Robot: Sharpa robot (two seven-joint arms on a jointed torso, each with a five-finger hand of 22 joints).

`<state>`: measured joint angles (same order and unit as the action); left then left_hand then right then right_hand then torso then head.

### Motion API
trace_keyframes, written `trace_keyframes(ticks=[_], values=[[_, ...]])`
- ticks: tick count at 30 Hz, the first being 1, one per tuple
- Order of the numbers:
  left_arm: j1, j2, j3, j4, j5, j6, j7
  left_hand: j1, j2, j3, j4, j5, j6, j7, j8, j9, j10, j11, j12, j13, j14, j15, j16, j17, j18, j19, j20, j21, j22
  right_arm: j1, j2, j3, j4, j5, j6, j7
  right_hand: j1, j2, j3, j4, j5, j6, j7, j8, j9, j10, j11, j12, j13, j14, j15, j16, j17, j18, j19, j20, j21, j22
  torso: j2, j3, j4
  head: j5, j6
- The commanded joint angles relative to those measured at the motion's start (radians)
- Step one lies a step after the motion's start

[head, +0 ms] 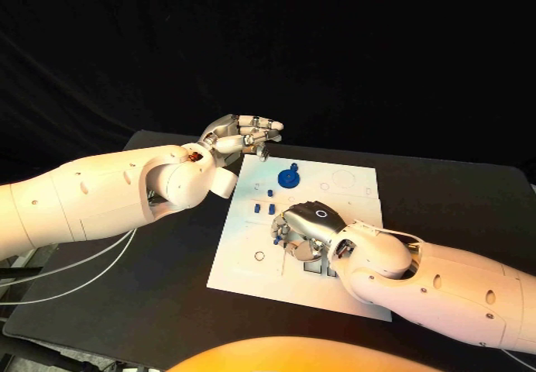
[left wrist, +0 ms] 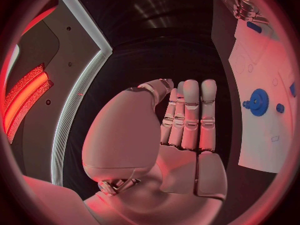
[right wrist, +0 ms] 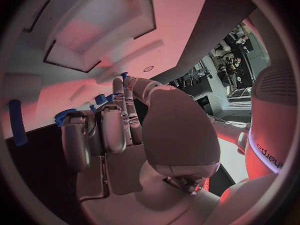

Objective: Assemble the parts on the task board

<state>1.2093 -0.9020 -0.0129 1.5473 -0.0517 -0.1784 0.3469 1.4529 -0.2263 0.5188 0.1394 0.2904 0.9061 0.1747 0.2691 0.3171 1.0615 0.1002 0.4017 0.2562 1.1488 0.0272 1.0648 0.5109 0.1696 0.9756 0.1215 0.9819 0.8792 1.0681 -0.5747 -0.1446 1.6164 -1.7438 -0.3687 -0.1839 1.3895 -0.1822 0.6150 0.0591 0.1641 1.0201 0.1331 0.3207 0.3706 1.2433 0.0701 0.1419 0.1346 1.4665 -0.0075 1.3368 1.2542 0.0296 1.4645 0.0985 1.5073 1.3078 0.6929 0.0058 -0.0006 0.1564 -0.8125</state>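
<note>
Task board: the white task board (head: 335,174) lies flat in the middle of the black table (head: 447,194).
Blue gear: a blue gear (head: 288,178) sits on the far part of the board. It is round with small teeth and a little knob beside it.
Small pegs: a few small blue pegs (head: 262,208) stand near the middle of the board, just beside the right hand.
Left hand: the left hand (head: 240,133) hangs over the far left corner of the board. Its fingers are close together. In the left wrist view they lie straight and side by side, and I see nothing in them.
Right hand: the right hand (head: 307,225) is low over the middle of the board, palm down. Its fingers bend down to the board. It seems to hold a small blue peg.
How the parts feel: I think they are hard plastic, very light and smooth, so they may slip or roll.
Where to hold: I would pinch the gear by its rim, and a peg by its sides.
</note>
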Motion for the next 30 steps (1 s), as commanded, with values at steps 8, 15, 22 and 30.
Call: trace_keyframes(ticks=[8, 15, 22, 30], values=[[0.001, 0.0, 0.001, 0.002, 0.005, 0.009, 0.001, 0.001, 0.006, -0.001, -0.007, 0.005, -0.007, 0.003, -0.004, -0.001, -0.009, 0.001, 0.005, 0.002, -0.007, 0.001, -0.003, -0.001, 0.004, -0.006, 0.001, -0.003, 0.001, -0.001, 0.011, -0.002, -0.009, -0.032, 0.069, -0.015, -0.017, 0.001, -0.005, -0.002, -0.006, 0.004, 0.002, 0.0, 0.001, 0.0, -0.005, -0.006, 0.002, 0.048, -0.005, 0.003, -0.004, -0.014, 0.071, -0.005, 0.001, 0.232, 0.0, 0.0, 0.0007, 0.001, -0.005], [0.001, 0.0, 0.001, 0.002, 0.005, 0.009, 0.0, 0.001, 0.006, -0.001, -0.007, 0.005, -0.007, 0.003, -0.004, -0.001, -0.009, 0.001, 0.005, 0.002, -0.007, 0.001, -0.003, -0.001, 0.004, -0.006, 0.001, -0.003, 0.001, -0.001, 0.016, -0.003, -0.007, -0.038, 0.079, -0.012, -0.023, -0.001, -0.007, -0.001, -0.009, 0.001, 0.003, -0.001, 0.002, -0.002, -0.004, -0.009, 0.003, 0.047, -0.004, 0.002, -0.006, -0.013, 0.07, -0.005, -0.001, 0.231, 0.0, -0.0002, -0.0004, 0.001, -0.005], [0.001, 0.0, 0.001, 0.002, 0.005, 0.008, 0.0, 0.0, 0.007, -0.002, -0.007, 0.006, -0.007, 0.003, -0.004, -0.001, -0.01, 0.001, 0.007, 0.003, -0.007, 0.001, -0.004, -0.001, 0.005, -0.007, 0.001, -0.005, -0.001, -0.001, 0.017, -0.005, -0.008, -0.038, 0.08, -0.011, -0.053, -0.017, -0.019, 0.01, -0.003, -0.016, 0.008, -0.012, 0.0, -0.014, 0.002, -0.021, 0.004, 0.045, 0.0, 0.002, -0.012, -0.011, 0.064, -0.002, -0.01, 0.227, -0.001, -0.0008, -0.0005, -0.001, -0.006], [0.001, 0.0, 0.001, 0.002, 0.005, 0.009, -0.001, 0.0, 0.007, -0.002, -0.007, 0.006, -0.007, 0.003, -0.004, -0.001, -0.01, 0.001, 0.007, 0.003, -0.007, 0.001, -0.004, -0.001, 0.005, -0.007, 0.001, -0.005, -0.001, -0.001, 0.014, -0.005, -0.011, -0.038, 0.023, -0.018, -0.089, -0.048, -0.033, 0.028, 0.008, -0.104, 0.049, -0.067, -0.019, -0.107, 0.041, -0.064, -0.008, 0.03, 0.031, -0.026, -0.059, 0.008, 0.018, 0.023, -0.091, 0.19, -0.001, -0.0002, 0.0006, -0.003, -0.002]])
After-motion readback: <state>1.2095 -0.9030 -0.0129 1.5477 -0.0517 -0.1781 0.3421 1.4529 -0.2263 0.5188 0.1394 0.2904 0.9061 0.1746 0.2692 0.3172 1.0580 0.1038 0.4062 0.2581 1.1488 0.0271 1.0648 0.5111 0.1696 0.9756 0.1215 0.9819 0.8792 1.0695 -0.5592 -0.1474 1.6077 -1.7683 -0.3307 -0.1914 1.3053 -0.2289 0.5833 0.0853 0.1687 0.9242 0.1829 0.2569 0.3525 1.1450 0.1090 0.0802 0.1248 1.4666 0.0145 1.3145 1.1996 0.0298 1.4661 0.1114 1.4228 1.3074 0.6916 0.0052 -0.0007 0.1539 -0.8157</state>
